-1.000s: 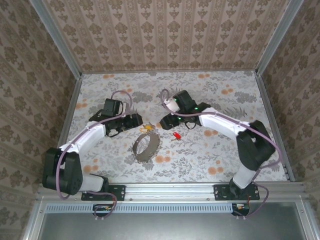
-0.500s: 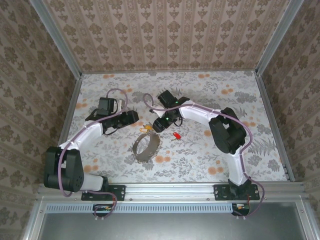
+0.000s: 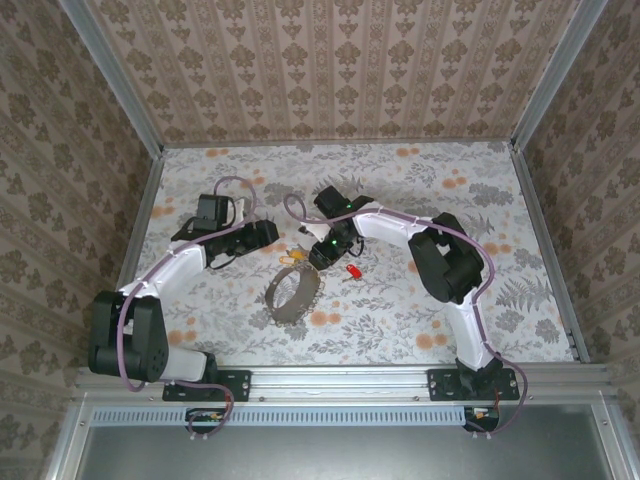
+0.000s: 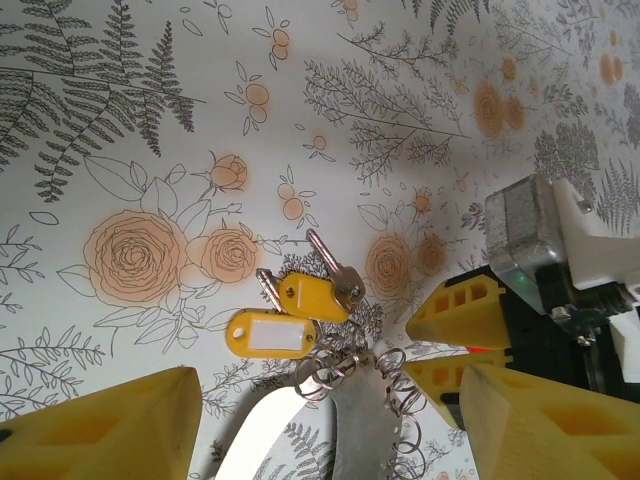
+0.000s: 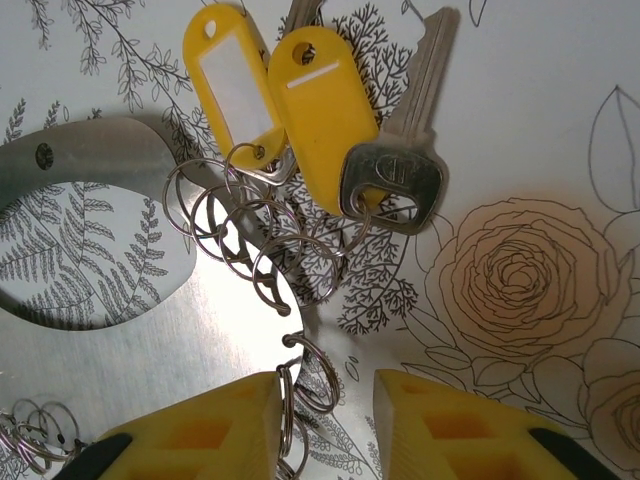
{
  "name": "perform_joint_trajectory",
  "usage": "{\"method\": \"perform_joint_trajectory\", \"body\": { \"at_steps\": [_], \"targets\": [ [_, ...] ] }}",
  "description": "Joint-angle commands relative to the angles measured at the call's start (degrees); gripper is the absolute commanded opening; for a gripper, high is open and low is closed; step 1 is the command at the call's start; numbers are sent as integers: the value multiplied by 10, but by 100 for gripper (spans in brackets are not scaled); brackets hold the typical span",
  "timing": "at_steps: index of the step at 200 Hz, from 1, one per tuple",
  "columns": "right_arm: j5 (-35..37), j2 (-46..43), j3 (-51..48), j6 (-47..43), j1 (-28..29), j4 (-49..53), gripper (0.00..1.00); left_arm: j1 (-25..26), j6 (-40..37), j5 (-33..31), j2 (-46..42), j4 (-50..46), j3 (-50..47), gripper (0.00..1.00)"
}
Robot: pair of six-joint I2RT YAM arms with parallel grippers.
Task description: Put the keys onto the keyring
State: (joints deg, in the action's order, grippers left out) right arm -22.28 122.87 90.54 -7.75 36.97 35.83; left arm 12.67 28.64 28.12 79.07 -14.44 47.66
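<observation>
A curved metal band [image 3: 290,293] stands on the table and carries several split rings, the keyring [image 5: 250,240]. Two silver keys [image 5: 400,170] with yellow tags [image 5: 320,110] lie joined to those rings [image 4: 340,365]. A small red-headed key [image 3: 352,270] lies apart, to the right of the band. My right gripper [image 5: 325,430] hovers low over the band's rim; its jaws are narrow but apart, and one loose ring [image 5: 320,375] sits in the gap against the left finger. My left gripper [image 4: 320,440] is open wide, just left of the tagged keys [image 4: 300,295], holding nothing.
The right gripper's yellow fingers [image 4: 460,310] appear in the left wrist view, close to the rings. Patterned walls enclose the floral table [image 3: 450,320] on three sides, with free room to the right and back.
The right arm has swung left and brought its gripper down over the rings, jaws narrowing. The left gripper has drawn back slightly to the left.
</observation>
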Motion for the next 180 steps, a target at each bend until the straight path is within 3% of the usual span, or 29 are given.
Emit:
{"method": "perform_joint_trajectory", "body": {
  "at_steps": [1,180],
  "targets": [
    [-21,16,20,-1,3,21,30,-4,-12,14,1,11,-2,70],
    [-62,36,35,-1,1,42,12,11,-35,13,2,4,2,71]
  ]
}}
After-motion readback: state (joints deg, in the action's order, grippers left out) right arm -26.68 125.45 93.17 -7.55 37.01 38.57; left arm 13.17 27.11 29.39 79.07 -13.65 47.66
